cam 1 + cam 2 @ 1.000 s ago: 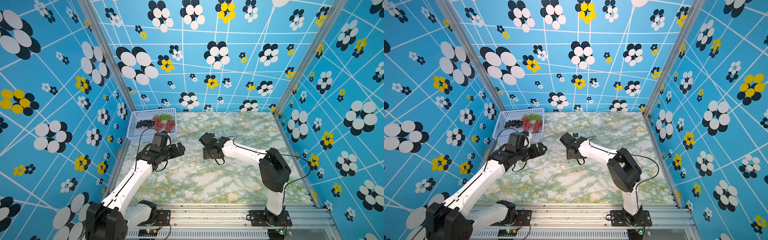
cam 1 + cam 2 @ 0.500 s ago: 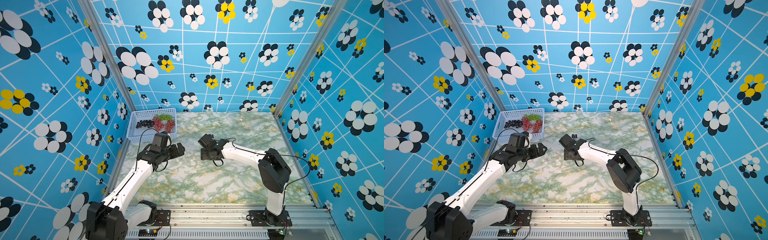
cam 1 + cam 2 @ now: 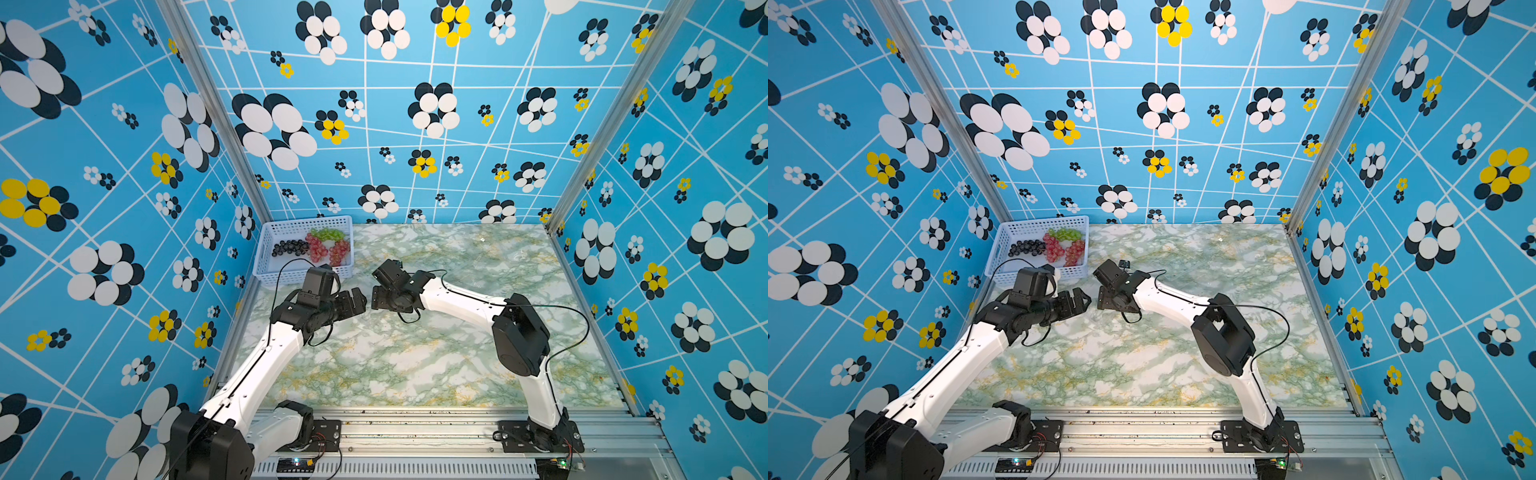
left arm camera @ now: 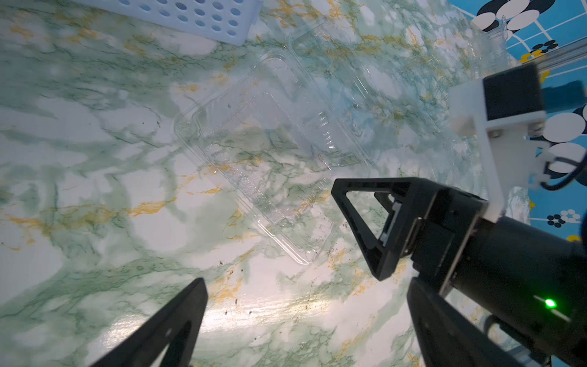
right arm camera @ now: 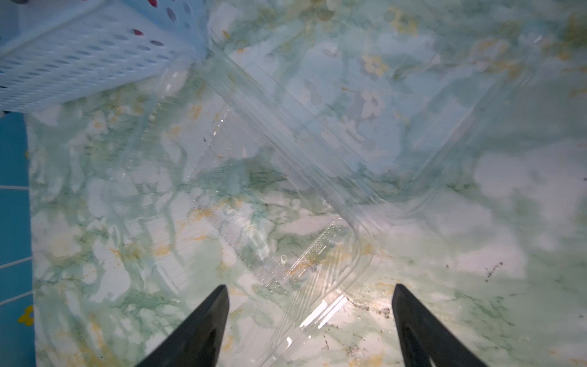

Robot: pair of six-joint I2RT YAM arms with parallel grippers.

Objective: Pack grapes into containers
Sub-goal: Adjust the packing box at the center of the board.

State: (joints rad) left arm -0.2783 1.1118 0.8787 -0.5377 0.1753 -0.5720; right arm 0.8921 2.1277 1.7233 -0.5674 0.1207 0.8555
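The grapes lie in a pale blue basket [image 3: 305, 222] at the back left: a dark bunch [image 3: 289, 248], two red bunches [image 3: 316, 249] and a green bunch [image 3: 328, 234]. A clear clamshell container [image 4: 270, 152] lies open and empty on the marble table, just in front of the basket's corner. My left gripper [image 4: 306, 281] is open beside it, with nothing between the fingers. My right gripper [image 5: 310, 287] faces it from the other side, open, with a corner of the container [image 5: 286, 178] lying between its fingertips. In both top views the two grippers [image 3: 357, 302] [image 3: 375, 298] nearly meet tip to tip.
The basket's perforated wall [image 5: 79, 57] stands close behind the container. More clear plastic [image 4: 489, 44] shows faintly near the back wall in the left wrist view. Patterned blue walls enclose the marble table [image 3: 415, 365] on three sides.
My right gripper has moved left towards the left gripper, and its jaws have spread wider. The left arm has not moved.
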